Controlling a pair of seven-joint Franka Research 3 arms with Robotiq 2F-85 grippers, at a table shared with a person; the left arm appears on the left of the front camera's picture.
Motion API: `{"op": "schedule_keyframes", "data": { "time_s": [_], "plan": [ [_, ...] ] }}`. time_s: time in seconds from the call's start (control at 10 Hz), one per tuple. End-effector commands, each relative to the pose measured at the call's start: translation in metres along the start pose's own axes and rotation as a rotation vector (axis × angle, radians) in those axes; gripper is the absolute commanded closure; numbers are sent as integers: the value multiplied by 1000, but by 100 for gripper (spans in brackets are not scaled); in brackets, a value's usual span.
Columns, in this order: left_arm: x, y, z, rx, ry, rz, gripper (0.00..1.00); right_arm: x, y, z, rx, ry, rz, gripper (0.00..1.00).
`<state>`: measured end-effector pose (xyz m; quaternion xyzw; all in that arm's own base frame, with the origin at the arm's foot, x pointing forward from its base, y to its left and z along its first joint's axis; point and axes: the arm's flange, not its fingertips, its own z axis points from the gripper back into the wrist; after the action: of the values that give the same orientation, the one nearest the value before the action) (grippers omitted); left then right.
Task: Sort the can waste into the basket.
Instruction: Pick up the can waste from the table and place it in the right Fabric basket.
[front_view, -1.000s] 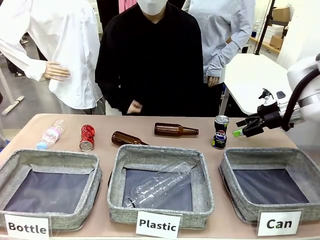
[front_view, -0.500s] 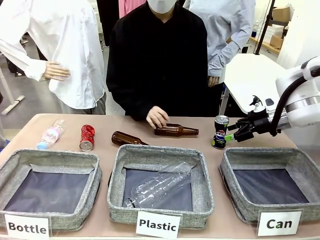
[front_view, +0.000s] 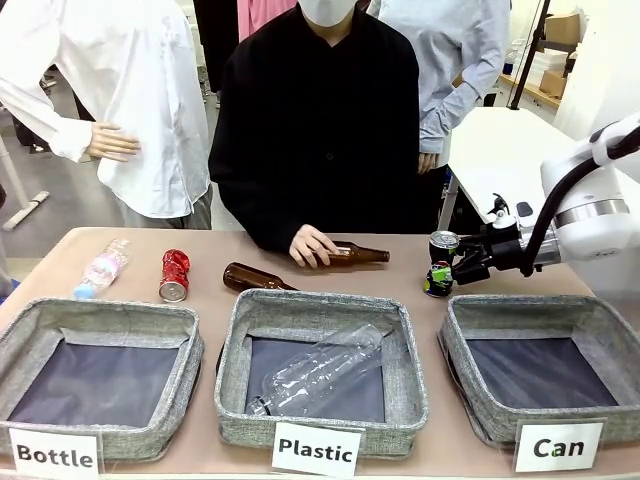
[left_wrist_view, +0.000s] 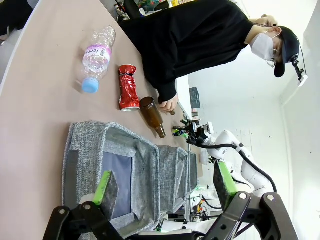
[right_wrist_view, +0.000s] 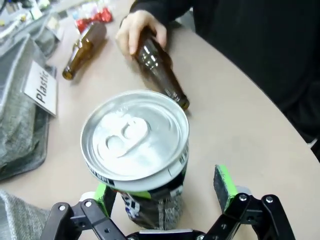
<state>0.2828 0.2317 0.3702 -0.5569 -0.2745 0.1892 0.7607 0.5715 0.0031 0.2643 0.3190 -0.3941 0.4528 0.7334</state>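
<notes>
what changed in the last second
The right gripper moved toward the robot's left and now straddles the Pepsi can, jaws open, not closed on it. The person's hand came down and gripped the far brown bottle, shifting it slightly. The red can, near brown bottle and Can basket stayed put.

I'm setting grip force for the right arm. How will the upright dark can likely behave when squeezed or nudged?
Probably light and easily dented: the dark can is already crumpled below its lid. Standing upright on that crushed body, it may tip if the right end effector nudges one side first.
</notes>
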Motion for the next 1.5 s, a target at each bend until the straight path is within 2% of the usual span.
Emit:
{"op": "schedule_keyframes", "data": {
  "time_s": [0.0,0.1,0.2,0.3,0.5,0.8,1.1,1.2,1.4],
  "plan": [
    [1,0,0,-22,-13,-22,0,-4,-5,-3,16,-125,25,0],
    [1,0,0,-22,-13,-22,0,-3,-5,-4,20,-158,5,0],
    [1,0,0,-22,-13,-22,0,-4,-4,-4,33,-163,12,18],
    [1,0,0,-22,-13,-22,0,-3,-4,-2,45,-165,0,60],
    [1,0,0,-22,-13,-22,0,-4,-5,-1,53,-164,-17,100],
    [0,0,0,0,0,0,0,-3,-5,4,40,-148,-26,98],
    [17,-83,93,-110,-116,-183,0,8,-1,21,23,-146,-10,100],
    [21,-96,118,-155,-170,-206,0,14,2,33,13,-142,-14,100],
    [22,-106,143,-258,-235,-194,0,32,16,69,-11,-127,7,100]
  ]
}}
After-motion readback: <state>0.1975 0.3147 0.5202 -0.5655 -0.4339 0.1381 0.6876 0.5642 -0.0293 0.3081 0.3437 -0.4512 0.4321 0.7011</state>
